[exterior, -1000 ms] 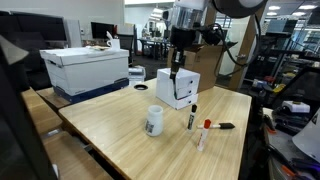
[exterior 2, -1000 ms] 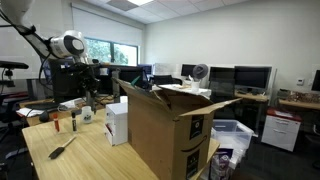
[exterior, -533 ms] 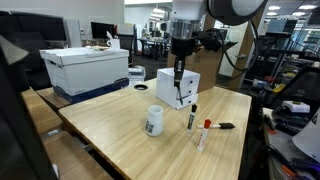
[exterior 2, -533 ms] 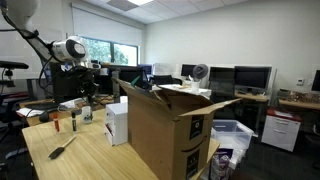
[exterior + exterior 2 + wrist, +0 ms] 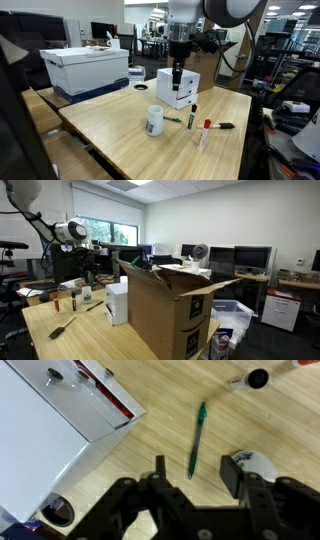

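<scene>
The end effector hangs above the wooden worktop with its two fingers spread wide apart, and it holds nothing. In the wrist view, a green pen lies flat on the wood, in line with the gap between the fingers but not touching them. A small white box sits near the pen on one side. A white cup stands near it on the other side, partly hidden behind one finger in the wrist view. In an exterior view, the arm points straight down in front of the small white box. Close by on the worktop stand a marker with a black cap and a marker with a red cap, and a tool with a black end lies by them. A big brown cardboard box fills the front of an exterior view
</scene>
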Controlling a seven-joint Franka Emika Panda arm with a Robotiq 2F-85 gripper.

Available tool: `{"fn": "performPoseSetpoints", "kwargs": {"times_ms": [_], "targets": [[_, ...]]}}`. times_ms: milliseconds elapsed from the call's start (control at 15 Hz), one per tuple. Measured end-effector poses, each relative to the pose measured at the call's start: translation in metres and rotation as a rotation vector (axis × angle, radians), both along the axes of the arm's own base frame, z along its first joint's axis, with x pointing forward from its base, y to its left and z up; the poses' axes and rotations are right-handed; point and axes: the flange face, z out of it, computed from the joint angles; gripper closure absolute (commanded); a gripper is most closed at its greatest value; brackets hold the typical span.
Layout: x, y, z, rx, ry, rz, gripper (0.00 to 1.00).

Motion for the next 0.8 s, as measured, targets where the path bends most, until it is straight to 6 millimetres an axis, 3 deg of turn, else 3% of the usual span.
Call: {"fn": "performPoseSetpoints", "kwargs": {"times_ms": [200, 800], "targets": [[0.003, 0.003, 0.001, 0.029, -0.003, 0.002, 0.0], [0.015, 0.016, 0.016, 0.24, -0.073, 0.066, 0.0]]}}
